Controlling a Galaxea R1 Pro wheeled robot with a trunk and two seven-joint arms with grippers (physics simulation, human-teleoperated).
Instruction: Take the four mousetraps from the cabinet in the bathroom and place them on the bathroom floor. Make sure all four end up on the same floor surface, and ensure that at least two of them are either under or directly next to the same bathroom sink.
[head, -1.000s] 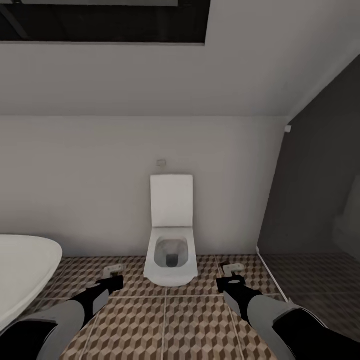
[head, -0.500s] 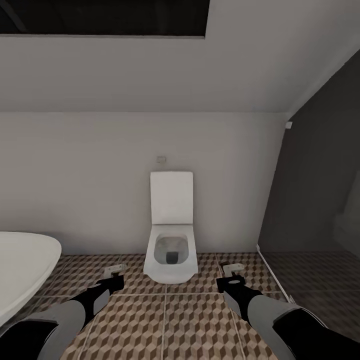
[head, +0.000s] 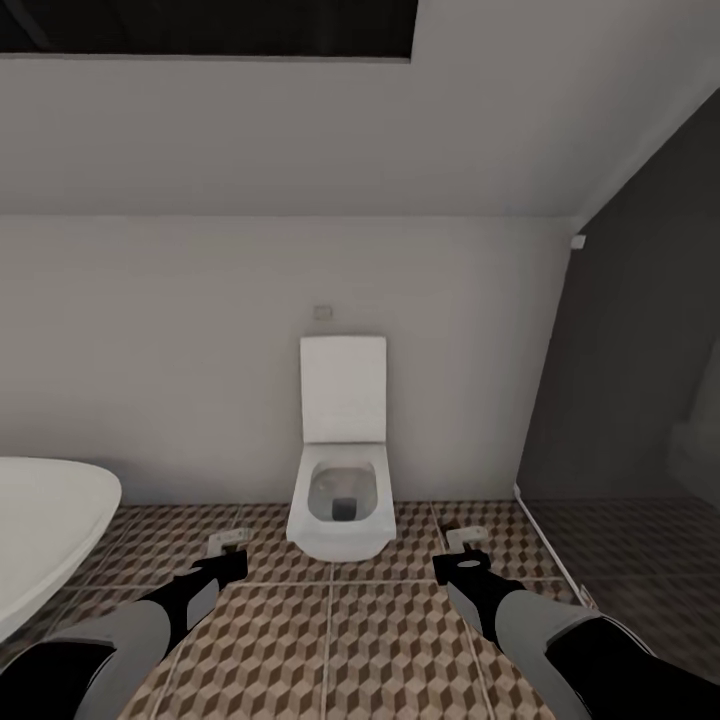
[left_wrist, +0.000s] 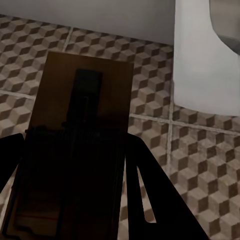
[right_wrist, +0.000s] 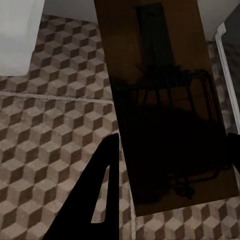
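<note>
Each gripper, left gripper (head: 228, 548) and right gripper (head: 464, 543), is clamped on one mousetrap (left_wrist: 75, 150) (second mousetrap (right_wrist: 167, 107)) above the bathroom floor (head: 380, 640) before the toilet (head: 340, 500), so placing remains.

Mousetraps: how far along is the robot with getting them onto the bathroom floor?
Partway. Each end effector carries a mousetrap: the left end effector holds one mousetrap, the right end effector another. None lies on the tiled bathroom floor by the toilet yet; setting them down remains.

Apparently only slight downward camera tilt.
</note>
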